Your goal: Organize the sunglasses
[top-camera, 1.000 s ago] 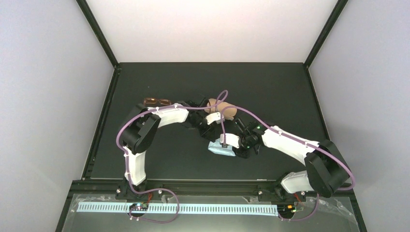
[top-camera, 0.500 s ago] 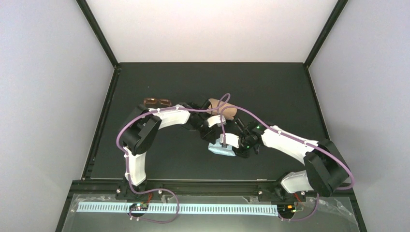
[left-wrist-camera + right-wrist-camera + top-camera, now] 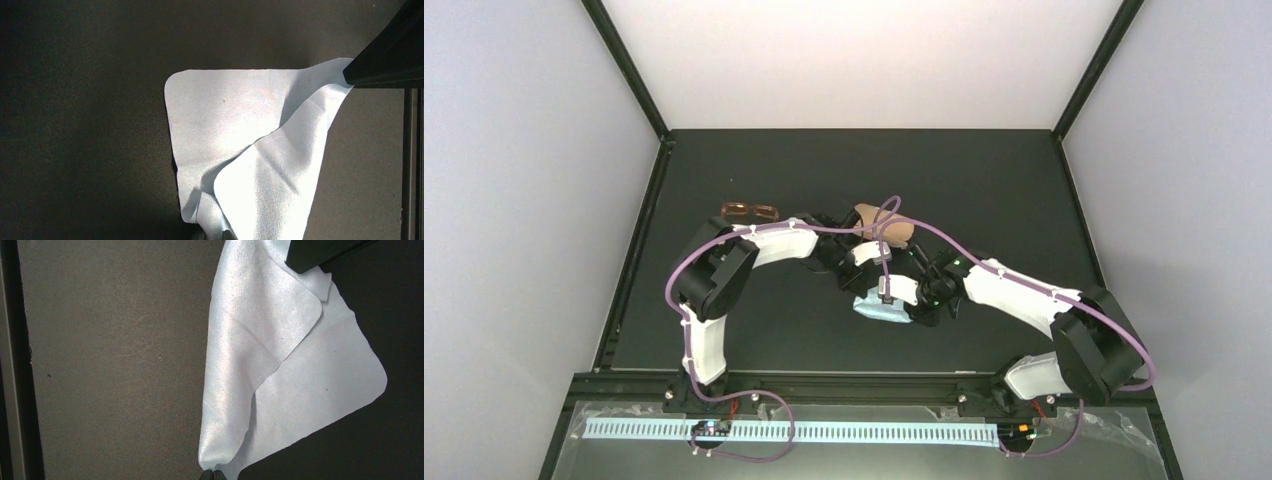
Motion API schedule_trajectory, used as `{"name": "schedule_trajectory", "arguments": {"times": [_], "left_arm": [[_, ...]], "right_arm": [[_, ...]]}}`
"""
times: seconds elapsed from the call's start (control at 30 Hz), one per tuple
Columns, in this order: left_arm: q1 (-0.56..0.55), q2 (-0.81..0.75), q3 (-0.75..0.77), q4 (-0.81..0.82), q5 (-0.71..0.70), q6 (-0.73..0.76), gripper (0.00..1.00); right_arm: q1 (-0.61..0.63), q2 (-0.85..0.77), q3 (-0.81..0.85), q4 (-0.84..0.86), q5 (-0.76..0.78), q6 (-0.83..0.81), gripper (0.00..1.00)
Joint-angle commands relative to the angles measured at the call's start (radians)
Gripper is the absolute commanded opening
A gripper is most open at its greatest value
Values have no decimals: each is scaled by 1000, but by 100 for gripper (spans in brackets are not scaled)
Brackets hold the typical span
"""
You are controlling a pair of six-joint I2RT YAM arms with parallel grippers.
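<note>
The thin sunglasses (image 3: 749,211) with a translucent reddish-brown frame and brownish lenses lie flat on the dark worktop (image 3: 984,190) at its far left, just beyond the left arm's elbow and well apart from both sets of fingers; the oblong brown case (image 3: 902,232) sits near the middle, partly crossed by a purple cable (image 3: 944,238); nearer the arms' bases lies the small light-blue cloth (image 3: 876,309) of soft fabric, and both arms meet over it. The left fingers (image 3: 325,250) pinch one corner of the light-blue cloth (image 3: 310,390); their tips only just show at the bottom edge of the left wrist view. The right fingers (image 3: 390,60) are pressed together on another corner; between the two grips a flap of the light-blue cloth (image 3: 225,115) is folded over the part lying flat.
</note>
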Motion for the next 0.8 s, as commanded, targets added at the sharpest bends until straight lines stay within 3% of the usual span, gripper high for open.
{"name": "schedule_trajectory", "arguments": {"times": [0.0,0.77], "left_arm": [[-10,4,-10,-33,-14,-5,7],[15,-107,-29,-27,91,8,2]], "right_arm": [[5,3,29,10,8,6,1],[3,-50,61,5,-4,22,1]]}}
